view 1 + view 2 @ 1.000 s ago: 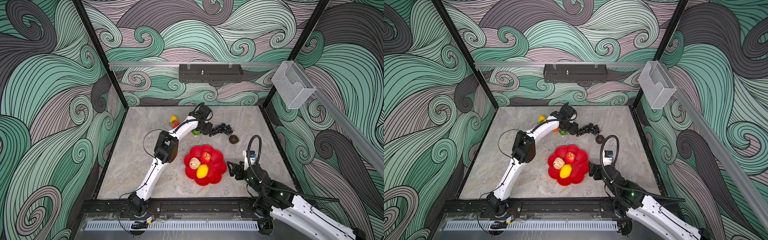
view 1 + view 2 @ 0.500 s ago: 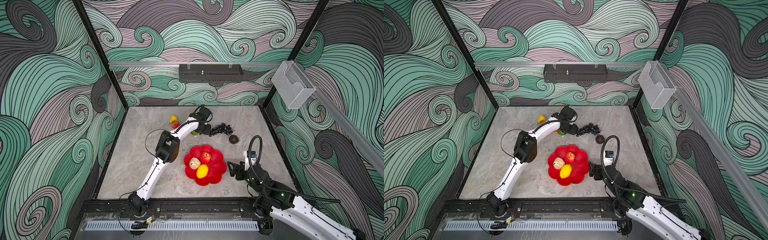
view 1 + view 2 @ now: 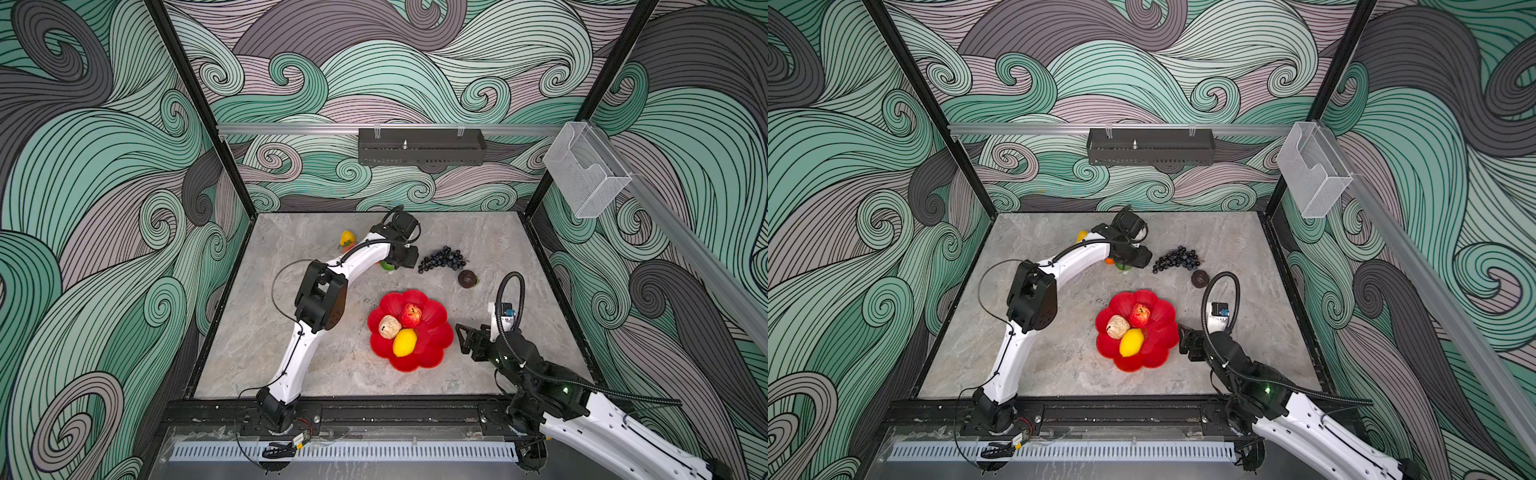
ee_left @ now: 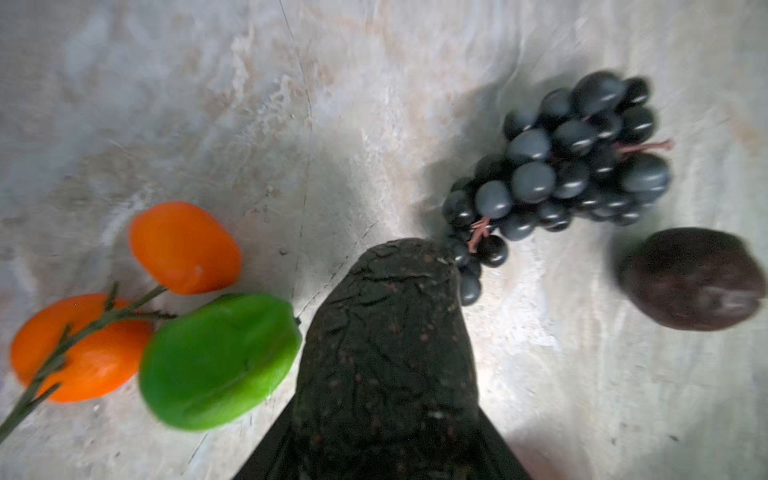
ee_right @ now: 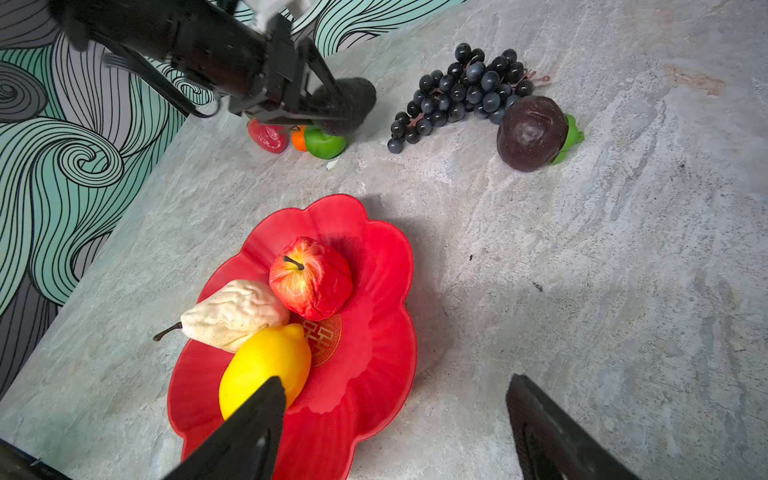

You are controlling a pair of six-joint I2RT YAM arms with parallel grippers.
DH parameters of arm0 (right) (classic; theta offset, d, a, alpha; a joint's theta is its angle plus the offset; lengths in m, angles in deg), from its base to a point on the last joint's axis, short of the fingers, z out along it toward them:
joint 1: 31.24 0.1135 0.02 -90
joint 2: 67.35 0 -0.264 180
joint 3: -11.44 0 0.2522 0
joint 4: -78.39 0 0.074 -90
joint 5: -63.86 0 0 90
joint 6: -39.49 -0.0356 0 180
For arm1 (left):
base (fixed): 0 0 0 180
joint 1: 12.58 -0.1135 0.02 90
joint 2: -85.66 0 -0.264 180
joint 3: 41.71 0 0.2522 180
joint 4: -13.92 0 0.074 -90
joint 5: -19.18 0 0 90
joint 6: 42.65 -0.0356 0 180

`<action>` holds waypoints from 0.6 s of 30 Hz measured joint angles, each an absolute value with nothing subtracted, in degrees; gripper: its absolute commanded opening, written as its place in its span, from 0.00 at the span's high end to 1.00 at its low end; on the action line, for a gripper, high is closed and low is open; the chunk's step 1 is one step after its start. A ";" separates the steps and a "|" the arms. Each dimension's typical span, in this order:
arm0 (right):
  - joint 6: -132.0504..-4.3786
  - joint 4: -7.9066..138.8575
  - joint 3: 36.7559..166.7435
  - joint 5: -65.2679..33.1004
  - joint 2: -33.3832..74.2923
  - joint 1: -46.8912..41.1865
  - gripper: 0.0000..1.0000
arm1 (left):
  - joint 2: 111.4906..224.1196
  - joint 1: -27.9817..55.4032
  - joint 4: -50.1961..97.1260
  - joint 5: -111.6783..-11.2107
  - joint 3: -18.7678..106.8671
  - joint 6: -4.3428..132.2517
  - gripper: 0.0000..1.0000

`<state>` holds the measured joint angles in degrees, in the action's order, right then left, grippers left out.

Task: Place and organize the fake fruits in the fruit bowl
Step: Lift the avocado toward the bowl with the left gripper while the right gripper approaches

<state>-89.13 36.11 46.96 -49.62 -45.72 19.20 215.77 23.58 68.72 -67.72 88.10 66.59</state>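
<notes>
A dark avocado (image 4: 386, 353) is gripped by the left claw (image 3: 399, 262) at upper centre, likely for the red bowl (image 3: 432, 361); the right claw (image 5: 395, 380) is held open, empty.

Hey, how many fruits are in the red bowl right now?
3, clustered in the bowl: a red apple toward the far side, a beige pear beside it, a yellow lemon nearest the right hand. None looks hidden.

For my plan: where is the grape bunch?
In both top views the grape bunch lies right of centre behind the red bowl, between the left hand and a dark brown fruit.
</notes>
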 measured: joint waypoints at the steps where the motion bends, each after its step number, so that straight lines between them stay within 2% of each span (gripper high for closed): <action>1: -89.52 36.05 47.04 -49.58 -45.70 19.20 0.16 | 212.47 23.56 66.95 -67.55 84.82 67.16 0.50; 10: -93.32 36.03 48.92 -48.57 -45.83 19.20 0.16 | 184.58 25.22 46.01 -66.00 52.08 69.50 0.53; 18: -96.49 39.96 48.92 -44.92 -45.70 19.09 0.15 | 171.72 30.93 29.68 -64.93 30.27 66.81 0.53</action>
